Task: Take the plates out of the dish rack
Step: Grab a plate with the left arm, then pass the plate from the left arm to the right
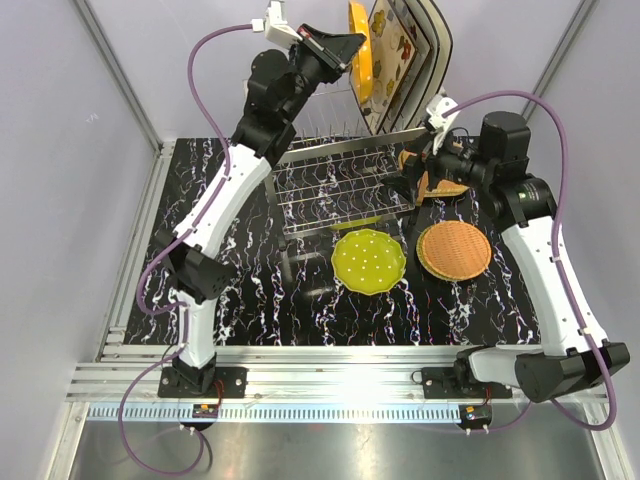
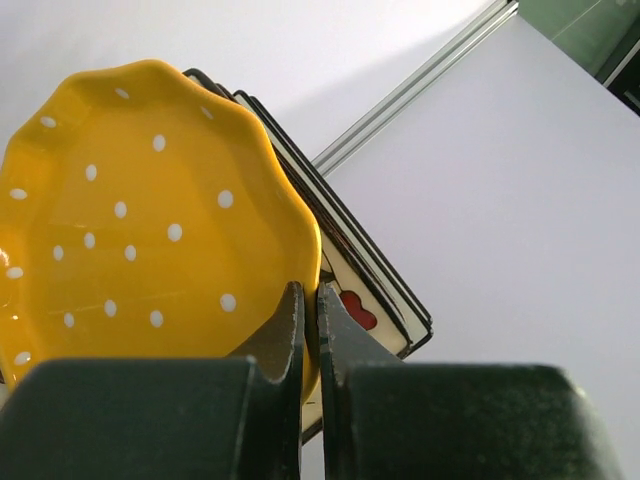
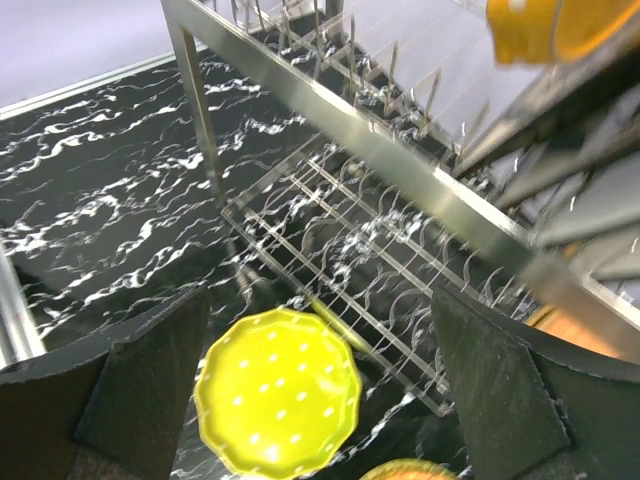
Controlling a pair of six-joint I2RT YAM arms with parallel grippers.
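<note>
Your rack [image 1: 340,185] stood toward the far edge of the counter [image 1: 250,290], about mid-width. At the rack's far end the square plates [image 1: 405,55] leaned upright in the prongs, not yet unloaded. The tan plates [image 1: 454,249] lay stacked flat near the right edge. The green plate [image 1: 368,262] lay flat just beside them toward the middle, so that patch likely served as your drop zone. The orange plate [image 2: 130,220] stood on edge in front of the square ones. Your left claw [image 2: 308,300] was clamped on its rim, since an upright plate offers little other hold. Your right claw [image 3: 320,310] hung with its fingers apart by the rack's right end, holding nothing, probably coming to take the orange plate from the left claw.
</note>
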